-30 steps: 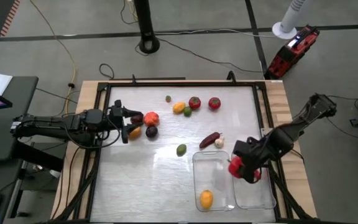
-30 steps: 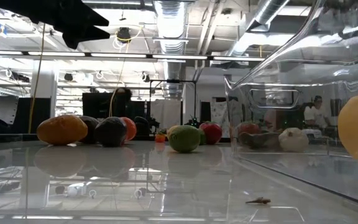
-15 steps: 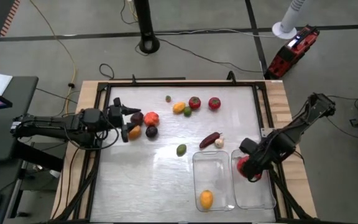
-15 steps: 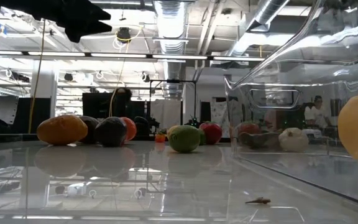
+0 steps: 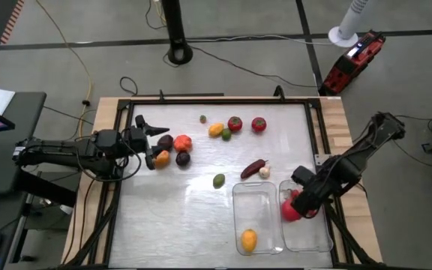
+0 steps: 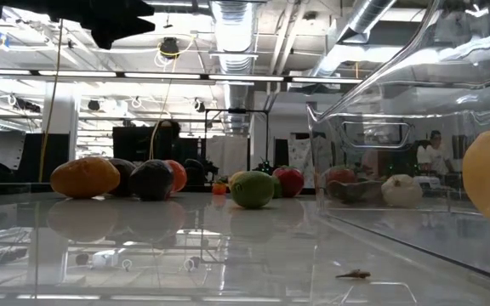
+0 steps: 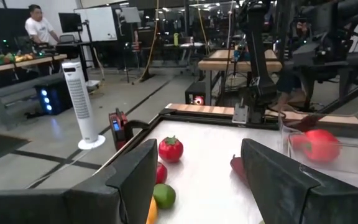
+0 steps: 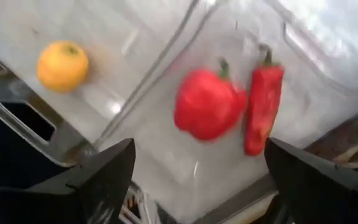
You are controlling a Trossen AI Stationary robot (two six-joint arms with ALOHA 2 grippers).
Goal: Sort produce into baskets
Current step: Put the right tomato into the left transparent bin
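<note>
1. Hovering over the right-hand clear basket, right gripper spread wide, gripping nothing.
2. Lying loose inside that basket: a glossy red bell pepper with green stem, just beside a slim red chili.
3. Sitting in the neighbouring clear basket: a round orange-yellow fruit.
4. Resting scattered on the table: remaining produce, red, orange, green, dark purple, white.
5. Hanging beside the orange and purple cluster, left gripper parted, holding nothing.
</note>
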